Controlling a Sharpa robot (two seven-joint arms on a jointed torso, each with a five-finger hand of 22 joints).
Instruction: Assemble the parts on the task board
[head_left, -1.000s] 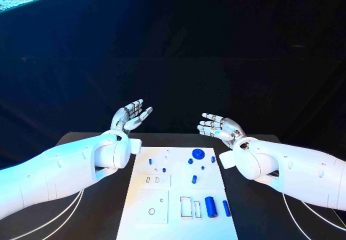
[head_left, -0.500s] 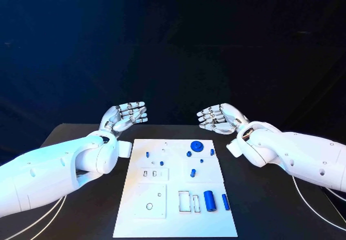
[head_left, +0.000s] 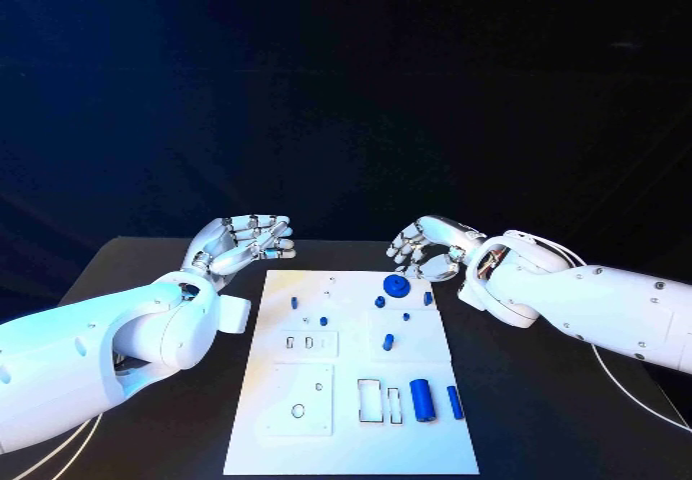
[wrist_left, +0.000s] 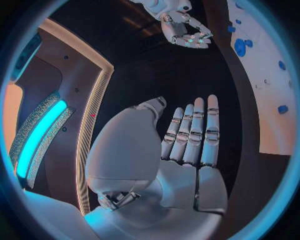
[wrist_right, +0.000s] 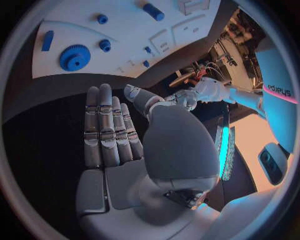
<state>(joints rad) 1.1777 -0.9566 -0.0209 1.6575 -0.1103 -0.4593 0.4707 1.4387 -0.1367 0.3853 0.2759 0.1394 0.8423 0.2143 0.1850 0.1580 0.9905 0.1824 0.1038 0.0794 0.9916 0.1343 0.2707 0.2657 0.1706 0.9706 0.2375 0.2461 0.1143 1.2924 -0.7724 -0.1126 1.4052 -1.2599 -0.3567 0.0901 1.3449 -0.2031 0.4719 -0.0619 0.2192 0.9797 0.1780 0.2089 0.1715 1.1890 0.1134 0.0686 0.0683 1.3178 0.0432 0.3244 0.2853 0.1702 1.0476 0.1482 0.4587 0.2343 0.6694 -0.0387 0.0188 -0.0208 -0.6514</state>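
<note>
Looks like a robotics lab or demo booth, not anyone's home. There's a black table (head_left: 159, 270) against an all-black backdrop, with a white task board (head_left: 346, 440) laid out in the middle. The wrist views catch glowing cyan light strips (wrist_left: 39, 135) set in curved panels (wrist_left: 94, 105) off to the sides.

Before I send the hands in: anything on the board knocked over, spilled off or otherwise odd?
Nothing stands out. The task board lies flat on the table, the blue parts all sit on it, and the left hand and right hand hover empty beyond its far edge.
</note>
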